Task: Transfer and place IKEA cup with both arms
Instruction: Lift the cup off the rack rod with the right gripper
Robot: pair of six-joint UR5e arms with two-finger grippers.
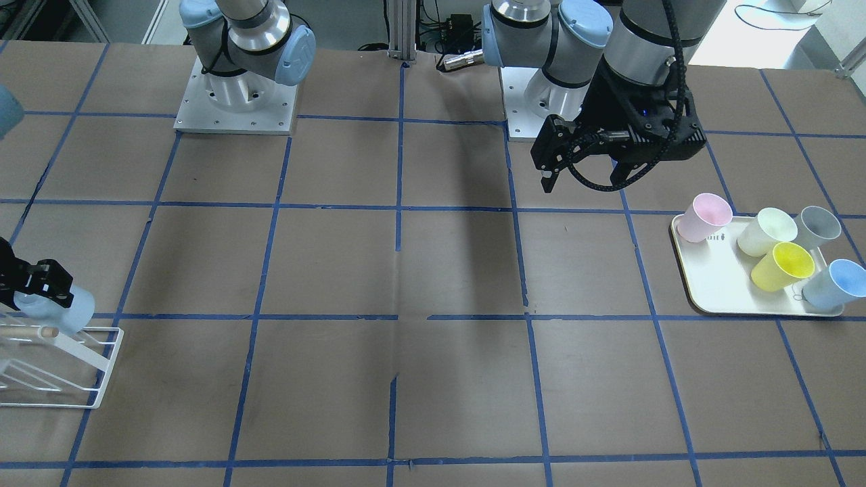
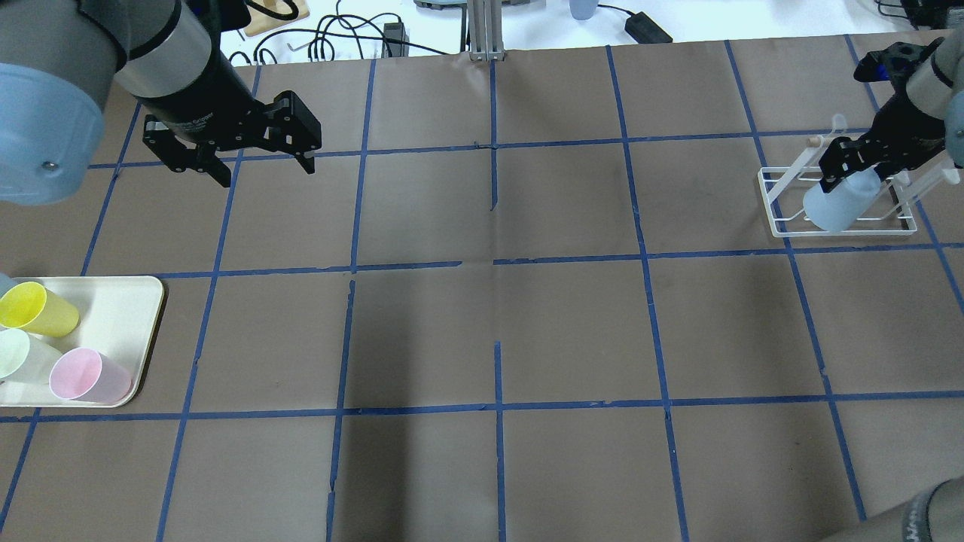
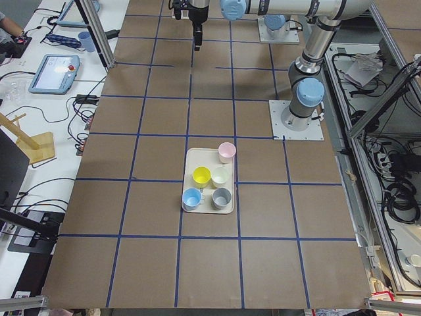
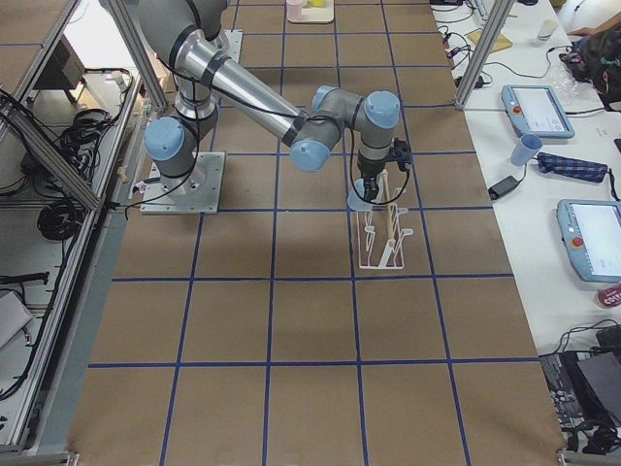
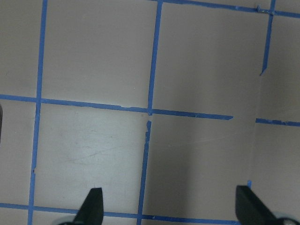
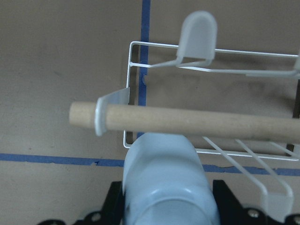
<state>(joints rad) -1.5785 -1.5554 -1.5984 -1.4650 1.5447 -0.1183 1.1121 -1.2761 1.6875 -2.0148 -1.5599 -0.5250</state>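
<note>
Arms, two: left arm [image 2: 68,83] and right arm [image 4: 252,97], silver-grey with light blue joint caps, each with one black two-finger hand. Left hand [image 2: 263,169]: fingers spread wide, nothing between them, hanging over bare bench [image 2: 572,331], well apart from both tray and rack. Right hand [image 2: 851,169]: fingers pressed against the sides of the IKEA cup [image 2: 836,207], pinching it. IKEA cup, one: light blue, tilted, held over a corner of the rack at the bench's right end; whether it touches the wire cannot be told. Rack [image 2: 783,218], one: white wire frame with rounded white prongs and one wooden dowel [image 6: 187,124]. In the right wrist view the dowel crosses just ahead of the cup's far end. Tray [image 1: 717,284], one: cream, rounded corners, at the bench's left end. It carries five upright cups: one pink cup [image 1: 705,216], one pale green cup [image 1: 766,231], one grey cup [image 1: 817,226], one yellow cup [image 1: 783,266] and one second light blue cup [image 1: 835,284]. Cups on the bench, six in all. Bench covering: brown sheet, blue tape grid. Side table: one darker blue cup [image 4: 525,149] and two tablets. Writing: small dark mark on the tray by the pink cup and lettering on the left wrist, both too small to read.
</note>
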